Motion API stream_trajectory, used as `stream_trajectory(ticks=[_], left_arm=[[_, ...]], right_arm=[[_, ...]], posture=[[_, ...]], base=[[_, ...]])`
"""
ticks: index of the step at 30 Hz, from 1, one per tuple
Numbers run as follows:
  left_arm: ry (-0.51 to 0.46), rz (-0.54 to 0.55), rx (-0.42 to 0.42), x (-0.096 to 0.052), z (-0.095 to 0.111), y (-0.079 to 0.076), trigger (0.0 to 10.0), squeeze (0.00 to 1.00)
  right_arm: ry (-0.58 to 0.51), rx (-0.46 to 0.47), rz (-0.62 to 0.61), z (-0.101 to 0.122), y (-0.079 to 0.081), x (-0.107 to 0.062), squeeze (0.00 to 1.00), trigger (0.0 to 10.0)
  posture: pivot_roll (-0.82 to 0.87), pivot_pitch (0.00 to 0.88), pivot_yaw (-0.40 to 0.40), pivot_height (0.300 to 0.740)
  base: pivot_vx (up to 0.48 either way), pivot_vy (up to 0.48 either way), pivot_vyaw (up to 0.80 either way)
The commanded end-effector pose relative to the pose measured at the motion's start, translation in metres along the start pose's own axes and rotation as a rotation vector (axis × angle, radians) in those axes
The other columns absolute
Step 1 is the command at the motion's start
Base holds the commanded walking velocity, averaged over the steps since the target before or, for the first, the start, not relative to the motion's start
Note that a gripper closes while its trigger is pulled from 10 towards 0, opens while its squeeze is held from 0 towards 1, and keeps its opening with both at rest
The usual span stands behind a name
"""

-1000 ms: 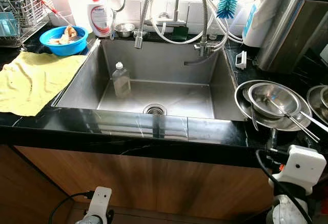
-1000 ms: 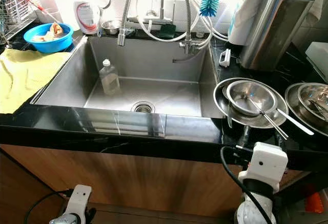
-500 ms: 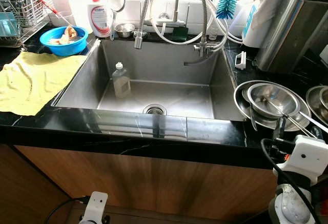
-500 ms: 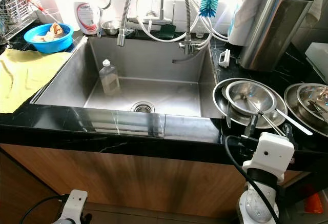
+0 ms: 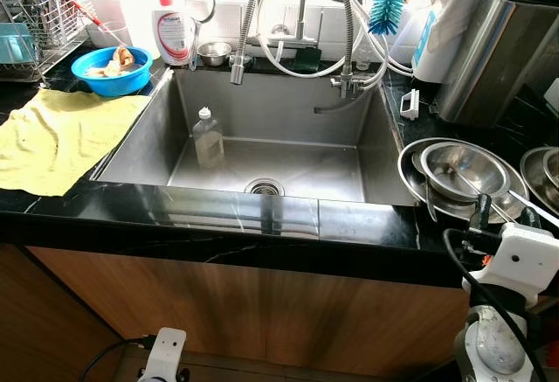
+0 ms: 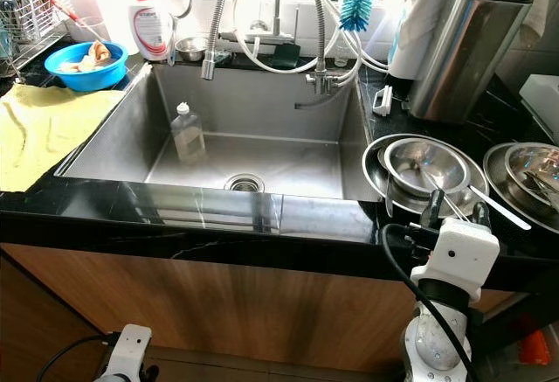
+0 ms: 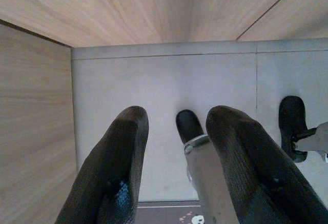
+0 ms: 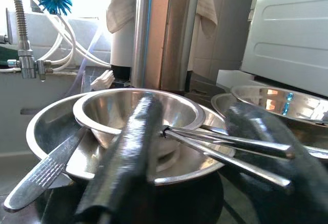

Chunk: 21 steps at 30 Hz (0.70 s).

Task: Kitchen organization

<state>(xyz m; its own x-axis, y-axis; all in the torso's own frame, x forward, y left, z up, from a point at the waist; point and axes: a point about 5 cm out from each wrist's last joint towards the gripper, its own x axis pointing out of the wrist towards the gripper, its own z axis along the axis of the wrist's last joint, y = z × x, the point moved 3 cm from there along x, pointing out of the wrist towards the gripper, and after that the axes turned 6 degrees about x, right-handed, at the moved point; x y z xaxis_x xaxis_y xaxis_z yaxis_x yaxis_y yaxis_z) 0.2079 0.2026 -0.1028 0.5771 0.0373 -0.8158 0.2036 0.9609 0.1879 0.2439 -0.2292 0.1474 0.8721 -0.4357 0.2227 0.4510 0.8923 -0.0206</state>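
The dish rack (image 5: 35, 15) is cut off at the frame's corner, and the blue bowl's (image 5: 111, 71) contents are unclear.

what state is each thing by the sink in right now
sink: dry, tap off
bottle: upright in the sink, cap on
blue bowl: holds scraps
yellow cloth: spread flat on the counter
steel bowls: stacked, utensils resting in them
right pincer: open, at the bowls' near rim
left pincer: open, hanging over the floor

home kitchen: steel sink (image 5: 262, 137), dish soap (image 5: 174, 32), steel bowls (image 5: 463, 172).
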Motion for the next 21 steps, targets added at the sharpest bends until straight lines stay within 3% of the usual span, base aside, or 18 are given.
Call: stream_trajectory(ticks=[1, 21], left_arm=[[0.018, -0.007, 0.029, -0.0008, -0.0062, -0.0018, 10.0, 0.00], [0.012, 0.017, 0.037, -0.0002, -0.0021, 0.0018, 10.0, 0.00]], right_arm=[[0.014, 0.005, 0.002, -0.0019, 0.0006, 0.0004, 0.00, 0.0], [-0.014, 0.023, 0.024, 0.0070, 0.0045, 0.0077, 0.00, 0.0]], posture=[[-0.17, 0.000, -0.023, 0.740], [-0.18, 0.000, -0.030, 0.740]], base=[[0.000, 0.000, 0.00], [0.000, 0.000, 0.00]])
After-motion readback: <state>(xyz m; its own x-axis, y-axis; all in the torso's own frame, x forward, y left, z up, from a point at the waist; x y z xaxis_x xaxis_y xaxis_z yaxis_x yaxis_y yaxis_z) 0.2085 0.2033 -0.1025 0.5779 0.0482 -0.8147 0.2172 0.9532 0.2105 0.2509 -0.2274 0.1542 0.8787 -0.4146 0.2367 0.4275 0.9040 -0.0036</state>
